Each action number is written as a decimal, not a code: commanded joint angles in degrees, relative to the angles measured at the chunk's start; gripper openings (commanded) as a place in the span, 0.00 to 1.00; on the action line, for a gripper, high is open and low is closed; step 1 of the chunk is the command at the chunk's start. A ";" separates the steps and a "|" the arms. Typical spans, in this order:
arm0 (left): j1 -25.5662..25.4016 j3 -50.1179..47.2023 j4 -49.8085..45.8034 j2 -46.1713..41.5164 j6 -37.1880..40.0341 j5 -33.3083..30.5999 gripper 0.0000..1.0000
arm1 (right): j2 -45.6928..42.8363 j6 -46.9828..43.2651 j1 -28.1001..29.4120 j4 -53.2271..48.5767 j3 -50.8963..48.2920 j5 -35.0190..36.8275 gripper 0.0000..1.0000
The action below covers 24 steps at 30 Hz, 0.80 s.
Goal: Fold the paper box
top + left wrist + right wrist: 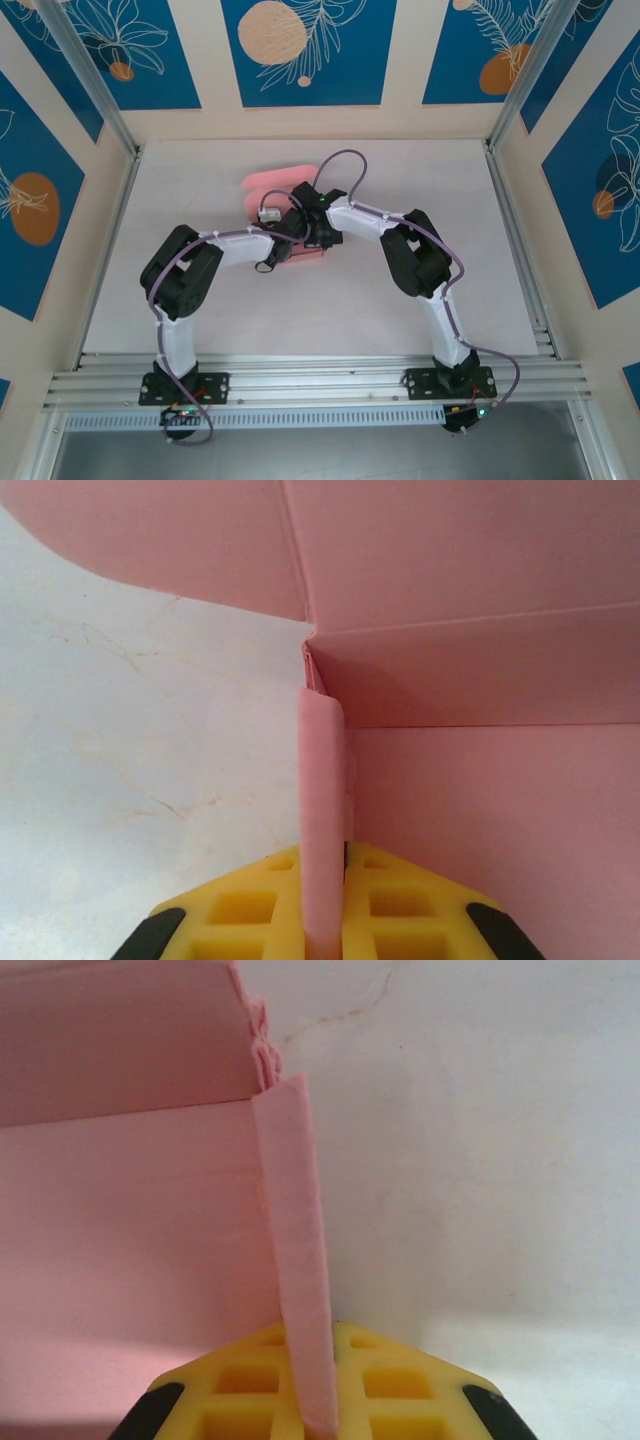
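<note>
The salmon-pink paper box (275,185) lies partly folded on the white table, mid-back, with both wrists over its near part. My left gripper (322,920) is shut on an upright folded wall of the box (322,780); pink panels (480,810) spread to its right and a curved flap (180,540) lies beyond. My right gripper (318,1400) is shut on another upright folded side wall (295,1230); the box floor (130,1230) lies to its left. In the top view the two grippers (300,225) meet over the box and hide most of it.
White tabletop (330,310) extends in front of the box and to both sides. Aluminium rails (320,380) run along the near edge, with upright posts (115,120) at the back corners. Blue patterned wall panels (310,50) enclose the back and sides.
</note>
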 commanded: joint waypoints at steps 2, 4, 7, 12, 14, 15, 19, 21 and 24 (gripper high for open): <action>1.07 -0.42 -14.32 3.13 2.27 -14.71 0.00 | 3.27 1.99 3.56 -12.94 -1.73 9.82 0.00; 1.01 -0.70 -13.85 2.91 2.49 -14.34 0.00 | 3.33 1.92 3.55 -12.95 -1.50 9.86 0.00; 1.23 -1.84 -11.45 2.11 3.45 -12.51 0.00 | 3.23 1.93 3.54 -13.27 -1.25 10.26 0.00; 1.54 -5.67 -4.06 -1.52 3.67 -4.68 0.12 | 3.23 1.67 3.61 -13.21 -1.09 10.02 0.00; 1.43 -6.29 -2.11 -3.13 3.56 -1.84 0.18 | 3.46 1.48 3.85 -13.22 -0.75 10.00 0.00; 1.45 -6.59 -0.99 -4.27 3.51 -0.31 0.23 | 3.56 1.50 3.84 -13.29 -0.55 10.06 0.00; 1.46 -7.61 2.25 -8.47 3.43 5.01 0.34 | 4.02 1.17 4.07 -13.92 0.64 10.37 0.00; 1.43 -7.68 2.45 -10.39 3.48 6.08 0.34 | 4.15 1.02 4.12 -14.28 0.93 10.52 0.00; 1.48 -8.12 2.61 -13.16 3.57 6.26 0.35 | 4.27 0.89 4.25 -15.26 1.49 11.47 0.00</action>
